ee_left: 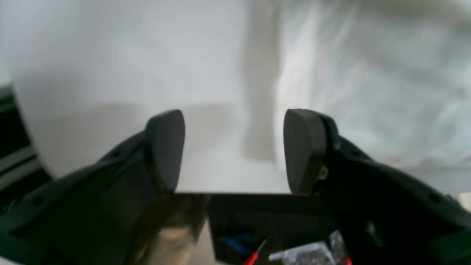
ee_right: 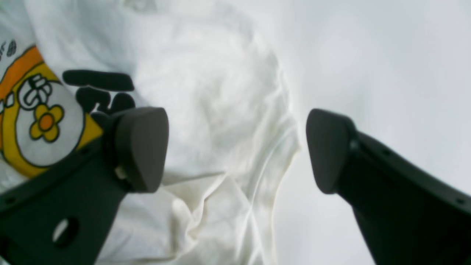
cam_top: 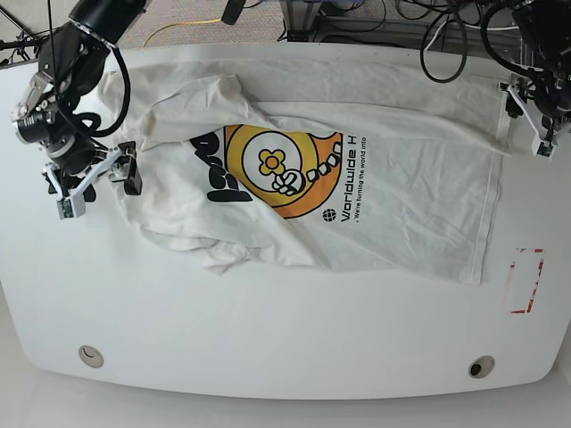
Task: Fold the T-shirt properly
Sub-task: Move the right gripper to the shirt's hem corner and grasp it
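Nearest to me in the base view, the front part of the white table (cam_top: pixel 268 348) is bare, with a red marked rectangle (cam_top: pixel 526 280) near its right edge. Behind that, the T-shirt (cam_top: pixel 393 205) lies spread across the middle of the table, print up, the hem side rather flat and the collar side bunched, with one sleeve crumpled under. I see no clean fold yet, so I judge that almost the whole folding is left to do. My right gripper (ee_right: pixel 235 151) hangs over the wrinkled sleeve edge with its jaws wide apart and nothing between them. Farther back, my left gripper (ee_left: pixel 233 151) is at the far hem corner, its jaws also parted with no cloth between them, only white surface below it
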You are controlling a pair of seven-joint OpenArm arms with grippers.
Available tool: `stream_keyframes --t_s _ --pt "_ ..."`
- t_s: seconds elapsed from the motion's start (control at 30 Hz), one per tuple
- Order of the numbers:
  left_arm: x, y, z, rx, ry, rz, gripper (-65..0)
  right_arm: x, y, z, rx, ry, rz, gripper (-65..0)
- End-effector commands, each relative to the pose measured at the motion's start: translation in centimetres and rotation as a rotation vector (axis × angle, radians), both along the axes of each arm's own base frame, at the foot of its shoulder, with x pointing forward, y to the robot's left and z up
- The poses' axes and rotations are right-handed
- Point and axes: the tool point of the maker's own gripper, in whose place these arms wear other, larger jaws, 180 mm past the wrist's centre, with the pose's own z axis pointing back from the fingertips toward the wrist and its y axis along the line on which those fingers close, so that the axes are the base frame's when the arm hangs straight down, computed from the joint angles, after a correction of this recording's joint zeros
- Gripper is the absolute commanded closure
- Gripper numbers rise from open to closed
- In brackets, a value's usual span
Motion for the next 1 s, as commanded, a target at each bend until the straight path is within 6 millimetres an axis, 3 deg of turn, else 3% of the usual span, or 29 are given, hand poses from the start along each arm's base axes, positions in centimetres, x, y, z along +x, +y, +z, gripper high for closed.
stream_keyframes --t_s 0.0,0.2,0.4,0.53,0.6,0.97 --pt "0.1 1.8 2.8 0.082 -0.039 0.021 -39.2 2.4 -0.7 0.8 -0.030 -0.022 0.003 -54.9" --pt "0.1 1.2 4.1 0.092 -0.071 -0.009 -39.0 6.2 -2.4 0.3 -0.030 -0.010 -0.052 -47.6" --pt "0.1 1.3 4.7 0.109 -0.085 -0.008 -39.0 9.4 -3.8 -1.0 0.017 -0.004 -0.094 -47.4" --pt "-0.2 2.6 5.6 0.121 -0.114 0.047 -39.0 11.0 -3.8 -2.1 0.045 -0.005 -0.087 -47.2" --pt "1.2 2.3 6.2 0.108 -0.165 0.056 -39.0 12.1 -2.9 -2.9 0.069 -0.003 -0.057 -46.9" --pt "2.9 2.9 7.8 0.110 -0.246 0.092 -39.0 13.2 -1.3 -4.7 0.140 0.007 -0.053 -46.8"
